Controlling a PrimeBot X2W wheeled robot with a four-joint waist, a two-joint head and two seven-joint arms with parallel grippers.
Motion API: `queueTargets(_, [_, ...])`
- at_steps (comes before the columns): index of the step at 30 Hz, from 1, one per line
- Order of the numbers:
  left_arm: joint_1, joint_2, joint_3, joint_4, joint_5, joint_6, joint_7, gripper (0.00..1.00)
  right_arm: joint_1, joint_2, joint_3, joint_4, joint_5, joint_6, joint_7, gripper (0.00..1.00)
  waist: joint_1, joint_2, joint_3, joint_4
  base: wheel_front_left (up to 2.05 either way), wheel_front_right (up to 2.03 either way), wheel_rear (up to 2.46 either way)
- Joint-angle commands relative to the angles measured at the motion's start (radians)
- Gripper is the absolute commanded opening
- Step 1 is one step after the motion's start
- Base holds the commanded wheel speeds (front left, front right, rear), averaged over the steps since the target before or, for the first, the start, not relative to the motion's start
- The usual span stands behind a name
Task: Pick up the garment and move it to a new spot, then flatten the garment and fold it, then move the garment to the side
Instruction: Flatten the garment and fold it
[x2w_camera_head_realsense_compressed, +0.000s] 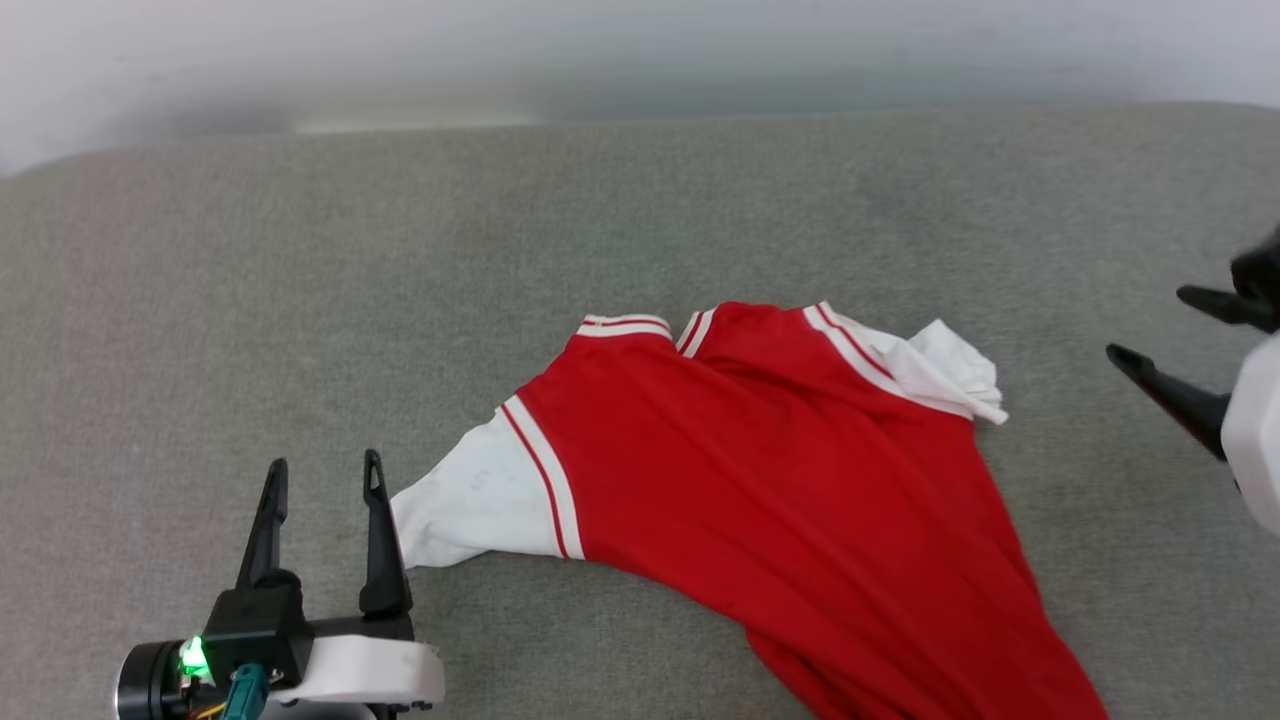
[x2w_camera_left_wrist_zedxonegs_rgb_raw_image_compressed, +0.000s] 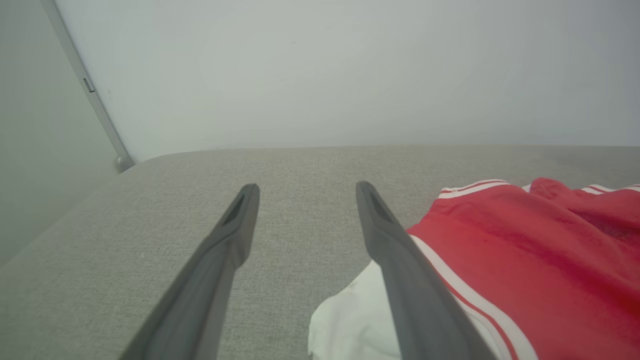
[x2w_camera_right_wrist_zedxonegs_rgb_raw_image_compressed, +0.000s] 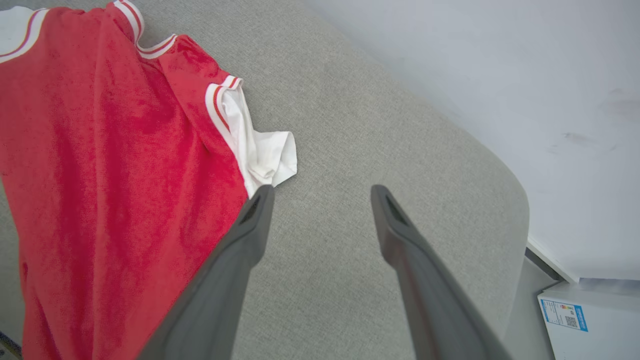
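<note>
One garment (x2w_camera_head_realsense_compressed: 790, 470) is lying rumpled and unfolded mid-worktop (x2w_camera_head_realsense_compressed: 300, 300), running toward its near edge; flattening, folding and moving aside seem left to do. The left gripper (x2w_camera_head_realsense_compressed: 325, 462) is hovering beside a white sleeve (x2w_camera_head_realsense_compressed: 480, 500) and the right gripper (x2w_camera_head_realsense_compressed: 1145, 322) near the right edge, both with fingers spread wide, holding nothing.

This is a plain indoor room, closer to a test room or lab than a lived-in home, though that is not certain. Beneath and beyond the left fingers (x2w_camera_left_wrist_zedxonegs_rgb_raw_image_compressed: 227, 235) spreads a grey woven upholstered surface (x2w_camera_left_wrist_zedxonegs_rgb_raw_image_compressed: 300, 165) with a rounded corner, ending at a bare pale wall (x2w_camera_left_wrist_zedxonegs_rgb_raw_image_compressed: 350, 75). A metal strip (x2w_camera_left_wrist_zedxonegs_rgb_raw_image_compressed: 96, 102) climbs left of those fingers. Off to the right of the right fingers (x2w_camera_right_wrist_zedxonegs_rgb_raw_image_compressed: 400, 235), past the surface's edge, stands a white box (x2w_camera_right_wrist_zedxonegs_rgb_raw_image_compressed: 610, 330) with a blue printed label (x2w_camera_right_wrist_zedxonegs_rgb_raw_image_compressed: 562, 314).
</note>
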Motion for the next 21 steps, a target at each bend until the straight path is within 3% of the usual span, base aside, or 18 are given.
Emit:
queueTargets(1, [-0.027, -0.006, -0.004, -0.003, 0.008, -0.008, -0.002, 1.0, -0.084, 0.005, 0.049, 0.033, 0.011, -0.001, 0.066, 1.0, 0.0, 0.0, 0.047, 0.032, 0.0, 0.0, 0.0])
queueTargets(9, [-0.104, -0.034, -0.008, -0.008, 0.022, -0.035, -0.002, 1.0, -0.398, 0.088, 0.272, 0.24, 0.041, -0.001, 0.245, 1.0, 0.0, 0.0, 0.156, 0.091, 0.0, 0.0, 0.0])
queueTargets(15, [-0.148, -0.052, -0.008, -0.008, 0.027, -0.051, -0.002, 1.0, -0.5, 0.162, 0.396, 0.428, 0.049, -0.001, 0.218, 1.0, 0.0, 0.0, 0.224, 0.128, 0.0, 0.0, 0.0])
queueTargets(21, [-0.173, -0.064, -0.006, -0.009, 0.033, -0.059, -0.003, 1.0, -0.48, 0.197, 0.499, 0.567, 0.08, -0.001, 0.178, 1.0, 0.0, 0.0, 0.261, 0.145, 0.0, 0.0, 0.0])
